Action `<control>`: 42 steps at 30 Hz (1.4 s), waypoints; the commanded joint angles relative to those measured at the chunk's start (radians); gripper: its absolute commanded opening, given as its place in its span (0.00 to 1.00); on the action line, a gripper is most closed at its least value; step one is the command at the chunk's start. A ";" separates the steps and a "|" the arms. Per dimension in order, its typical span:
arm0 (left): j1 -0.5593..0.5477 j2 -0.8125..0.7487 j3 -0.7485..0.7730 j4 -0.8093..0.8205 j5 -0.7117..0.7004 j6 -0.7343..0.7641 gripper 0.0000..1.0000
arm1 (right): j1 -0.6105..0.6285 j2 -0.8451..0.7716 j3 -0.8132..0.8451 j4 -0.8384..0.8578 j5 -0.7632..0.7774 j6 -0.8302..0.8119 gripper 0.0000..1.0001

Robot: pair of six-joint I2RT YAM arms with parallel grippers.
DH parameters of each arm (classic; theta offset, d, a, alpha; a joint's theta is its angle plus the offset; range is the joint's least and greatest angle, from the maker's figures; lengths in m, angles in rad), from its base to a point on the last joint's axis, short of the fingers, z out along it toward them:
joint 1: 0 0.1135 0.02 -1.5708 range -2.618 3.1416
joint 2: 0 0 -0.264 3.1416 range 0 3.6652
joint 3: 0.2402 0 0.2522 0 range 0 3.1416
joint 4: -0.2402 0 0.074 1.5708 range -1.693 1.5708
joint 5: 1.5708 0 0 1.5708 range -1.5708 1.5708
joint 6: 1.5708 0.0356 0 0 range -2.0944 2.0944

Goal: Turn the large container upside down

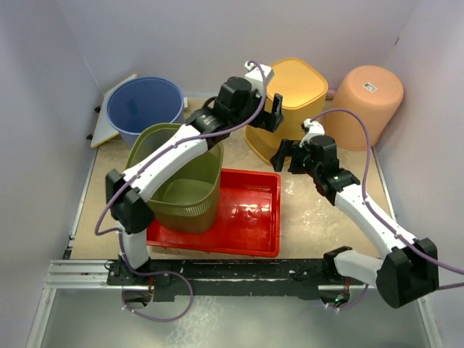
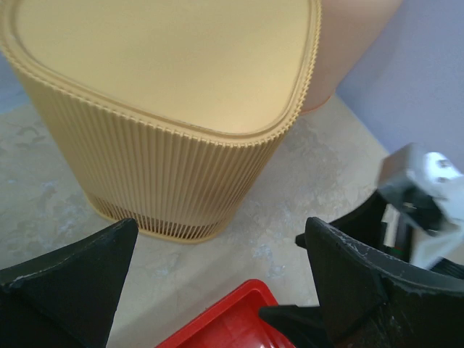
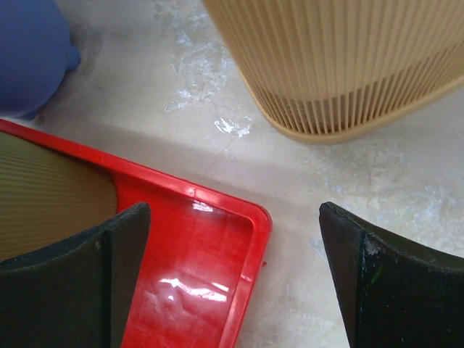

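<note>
A yellow ribbed container (image 1: 297, 94) stands upside down at the back of the table, its flat base up; it also shows in the left wrist view (image 2: 167, 80) and the right wrist view (image 3: 341, 58). An olive ribbed container (image 1: 181, 181) stands upright in a red tray (image 1: 254, 217). My left gripper (image 1: 275, 114) is open and empty, just in front of the yellow container's near side (image 2: 221, 239). My right gripper (image 1: 285, 156) is open and empty, well above the table by the tray's far right corner (image 3: 233, 217).
A blue bucket (image 1: 145, 105) stands upright at the back left beside a white board. A peach bucket (image 1: 370, 101) lies upside down at the back right. Walls close in the table on three sides.
</note>
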 commanded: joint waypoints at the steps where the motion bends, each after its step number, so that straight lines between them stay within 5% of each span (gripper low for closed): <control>1: 0.006 -0.226 -0.022 0.069 -0.035 0.009 0.95 | 0.050 0.046 0.060 0.117 0.077 0.017 1.00; 9: 0.007 -0.441 -0.156 0.175 -0.032 -0.023 0.95 | 0.171 0.168 0.168 0.164 0.144 -0.006 1.00; 17: 0.006 -0.619 -0.301 0.101 -0.266 0.024 0.95 | 0.219 0.337 0.272 0.238 0.291 -0.041 1.00; 22: 0.006 -0.678 -0.342 0.045 -0.336 0.012 0.95 | 0.177 0.578 0.523 0.167 0.516 -0.080 1.00; 30: 0.006 -0.734 -0.372 -0.014 -0.370 -0.004 0.95 | 0.036 0.877 0.933 0.016 0.426 -0.052 1.00; 35: 0.007 -0.758 -0.392 -0.051 -0.403 0.003 0.94 | 0.038 0.813 0.901 0.046 0.391 -0.091 1.00; 42: 0.006 -0.744 -0.417 -0.045 -0.406 0.028 0.95 | 0.081 0.549 0.652 0.001 0.293 -0.100 1.00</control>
